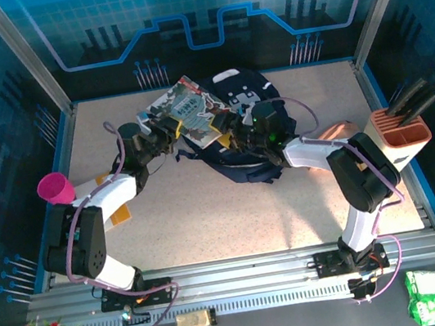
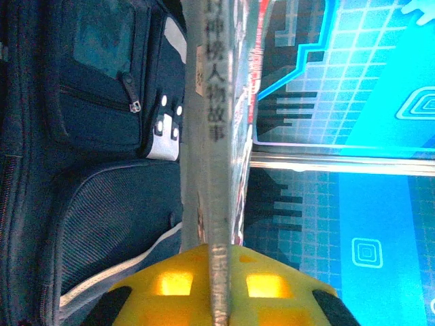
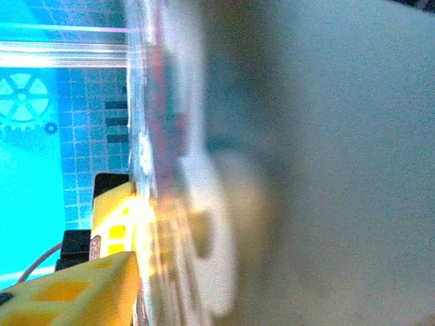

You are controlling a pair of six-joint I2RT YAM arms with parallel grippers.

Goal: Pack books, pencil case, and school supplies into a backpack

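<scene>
The left hand (image 1: 167, 129) is clenching the left edge of a book (image 1: 189, 109), its yellow fingers (image 2: 170, 285) pinching a grey spine printed with Chinese characters. The right hand (image 1: 233, 133) is sitting at the book's opposite corner; whether it is gripping I cannot tell. The book, pale with a busy illustrated cover, is hanging over the left side of the dark navy backpack (image 1: 249, 92). A pinkish pencil case (image 1: 333, 131), a beige holder (image 1: 403, 135) and a pink cup (image 1: 56, 188) are standing apart on the surface (image 1: 210, 222).
</scene>
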